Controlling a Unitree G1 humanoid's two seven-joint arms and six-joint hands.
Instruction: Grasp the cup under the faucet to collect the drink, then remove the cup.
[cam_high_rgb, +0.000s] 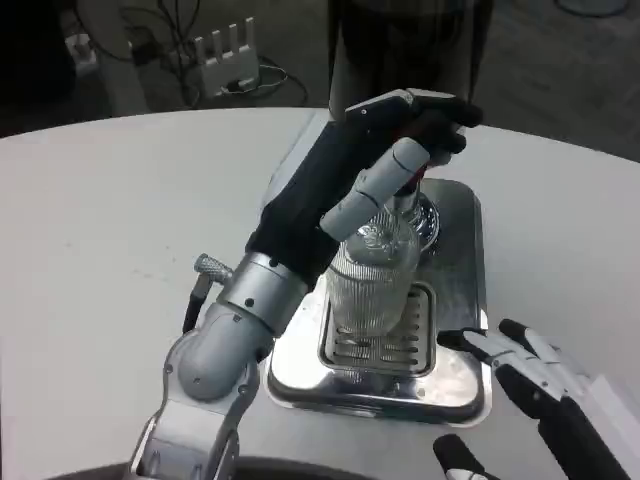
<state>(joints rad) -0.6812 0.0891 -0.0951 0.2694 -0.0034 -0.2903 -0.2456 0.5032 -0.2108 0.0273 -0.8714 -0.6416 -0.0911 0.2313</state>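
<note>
Reaching up from lower left, the left hand (400, 160) has its fingers at the red tap handle above the ribbed glass cup (372, 280), upright on the drip tray (455, 385) at centre frame. At lower right, the right hand (535, 375) waits nearby, fingers spread, holding nothing.

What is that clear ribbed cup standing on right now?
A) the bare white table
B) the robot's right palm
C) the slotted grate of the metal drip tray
C: the cup stands on the slotted grate of the drip tray, under the left hand.
</note>
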